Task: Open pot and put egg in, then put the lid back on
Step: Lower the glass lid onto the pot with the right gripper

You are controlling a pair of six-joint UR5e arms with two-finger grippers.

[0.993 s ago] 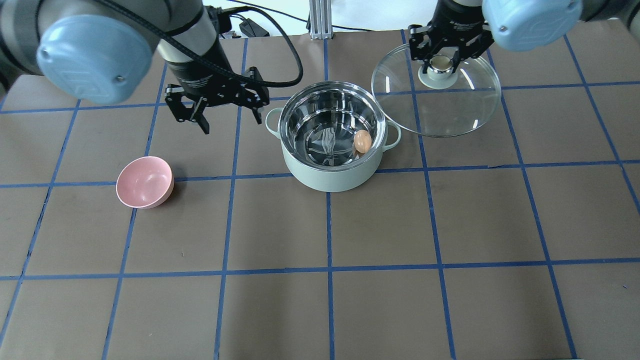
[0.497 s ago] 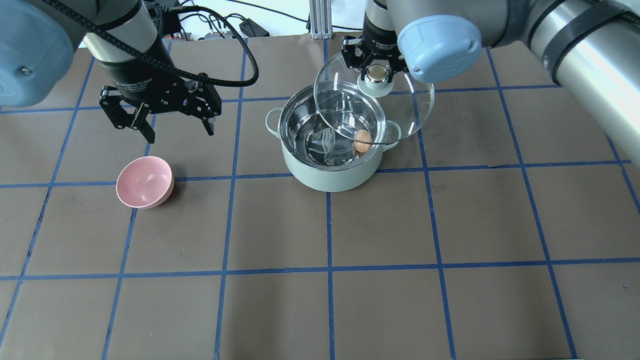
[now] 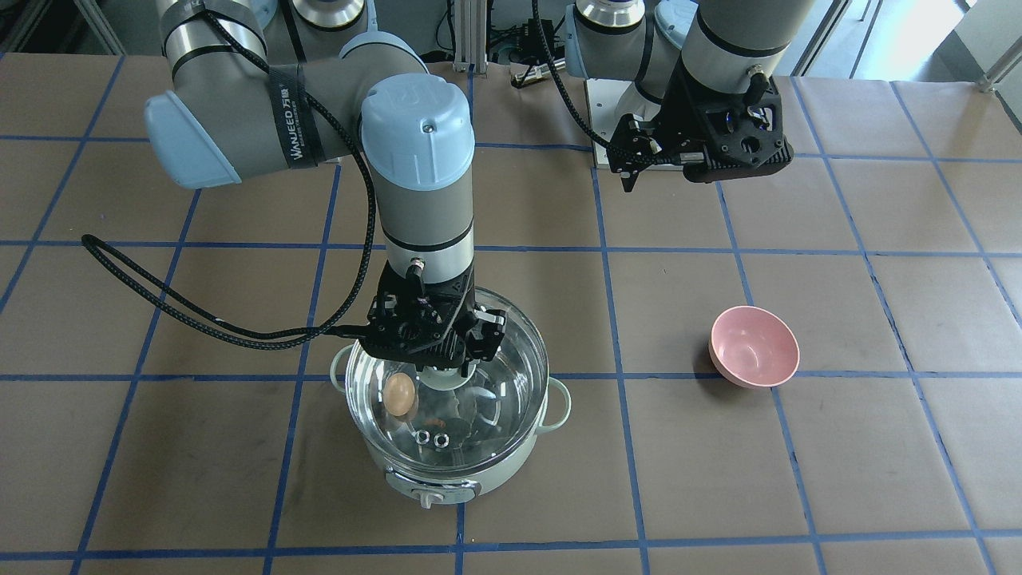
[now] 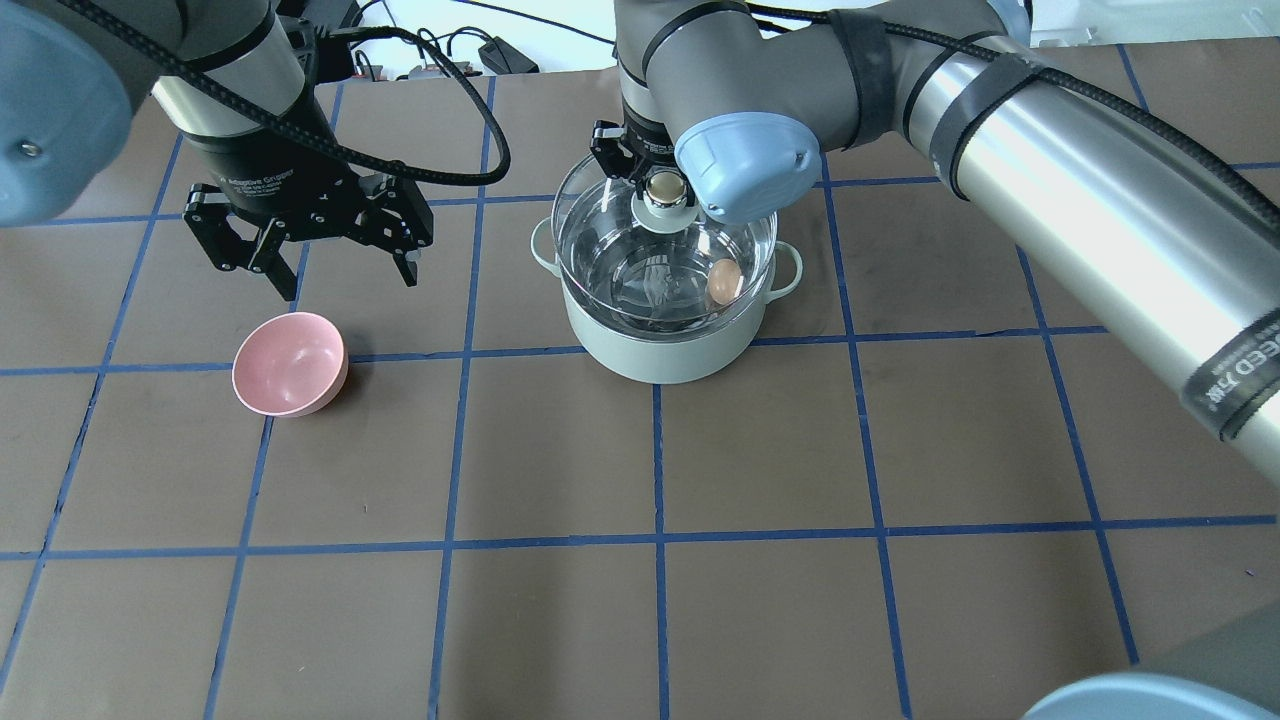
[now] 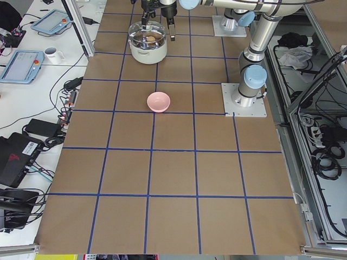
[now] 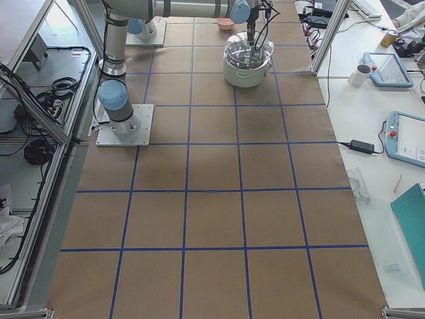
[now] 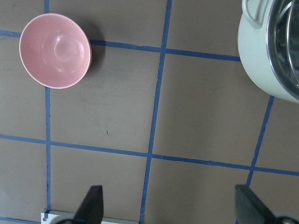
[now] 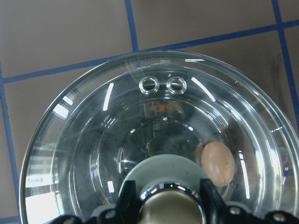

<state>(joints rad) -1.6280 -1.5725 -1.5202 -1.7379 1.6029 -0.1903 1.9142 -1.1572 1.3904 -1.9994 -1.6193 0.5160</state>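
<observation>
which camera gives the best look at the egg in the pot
The right wrist view: the small tan-brown egg looks large through the clear glass lid. Overhead and front-facing views show it small inside the mint-green pot; side views are too distant; the left wrist view misses it.

Distant side views, probably sharing pot point(image 5: 147, 52)

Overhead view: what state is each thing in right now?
pot: upright, egg inside, lid over its mouth.
egg: lying in the pot.
lid: over the pot, gripped; whether seated, unclear.
right gripper: shut on the lid.
left gripper: open, empty.
pink bowl: upright, empty.
</observation>
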